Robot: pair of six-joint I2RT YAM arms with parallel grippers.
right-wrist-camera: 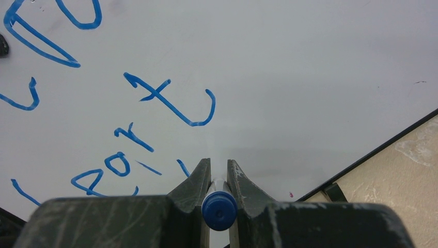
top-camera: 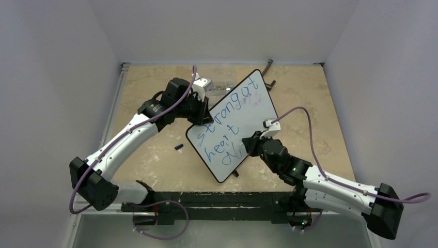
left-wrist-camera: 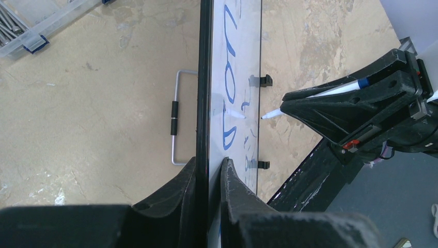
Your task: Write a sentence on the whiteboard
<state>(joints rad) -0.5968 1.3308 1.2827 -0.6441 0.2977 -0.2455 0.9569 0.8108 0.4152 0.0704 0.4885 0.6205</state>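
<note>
Blue marker lettering, the sentence (top-camera: 231, 106), fills two rows and part of a third on one whiteboard (top-camera: 261, 103) standing tilted mid-bench (top-camera: 310, 103). The left claw (left-wrist-camera: 208, 164) clamps the whiteboard's edge, and the right claw (right-wrist-camera: 218, 165) clamps one marker (right-wrist-camera: 219, 210) at the lower row.

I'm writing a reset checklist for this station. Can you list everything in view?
whiteboard: one, white with a thin black frame, standing tilted mid-table
writing: two rows plus a started third, blue, on the whiteboard's face
marker: one, white with a blue end, tip close to the whiteboard
small piece: one, blue, on the table left of the whiteboard, perhaps a cap
box: one, clear, at the far side of the table
wire handle: one, silver with a black grip, behind the whiteboard
table: one, beige
left gripper: one, black, clamped on the whiteboard's edge
right gripper: one, black, holding the marker
</note>
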